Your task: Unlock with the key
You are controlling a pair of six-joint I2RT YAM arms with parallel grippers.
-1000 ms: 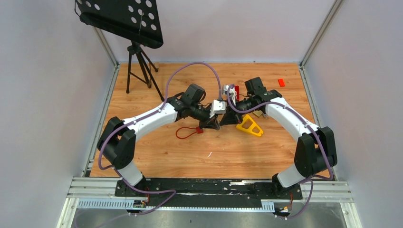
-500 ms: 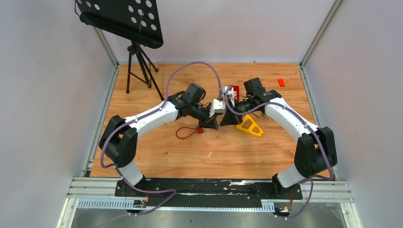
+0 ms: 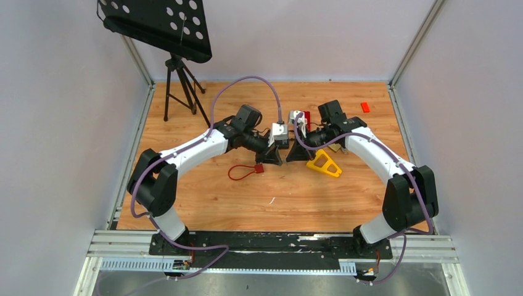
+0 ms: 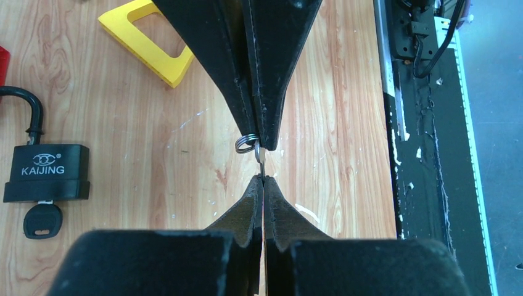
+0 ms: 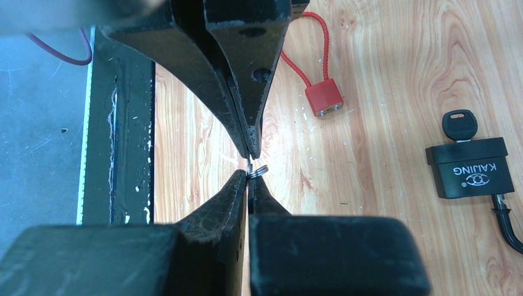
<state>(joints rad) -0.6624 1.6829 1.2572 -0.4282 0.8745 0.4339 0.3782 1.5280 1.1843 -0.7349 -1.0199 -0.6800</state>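
1. A wooden table (image 3: pixel 203 191) sits between plain grey walls (image 3: pixel 308 37). A tripod (image 3: pixel 177 86) carrying a perforated black board (image 3: pixel 157 24) stands at its far left corner.
2. Both arms reach inward and meet tip to tip above the middle of the table.
3. The left gripper (image 4: pixel 263 180) has its fingers pressed together on the thin blade of a small key (image 4: pixel 261 159).
4. The right gripper (image 4: pixel 256 139) is also pressed together, pinching the key ring (image 4: pixel 247 143) at its very tip. The key hangs in the air between the two grippers, off the wood.
5. A black padlock (image 4: pixel 46 179) marked KAIJING lies flat on the table, well to the side of the grippers. A black-headed key (image 4: pixel 42 221) sits in its keyhole.
6. A red cable lock (image 5: pixel 325 97) lies on the wood on the left arm's side, its red loop trailing away from the body.
7. A yellow triangular frame (image 4: pixel 148 40) lies near the right arm, and a small red block (image 3: pixel 365 106) rests near the far right corner.
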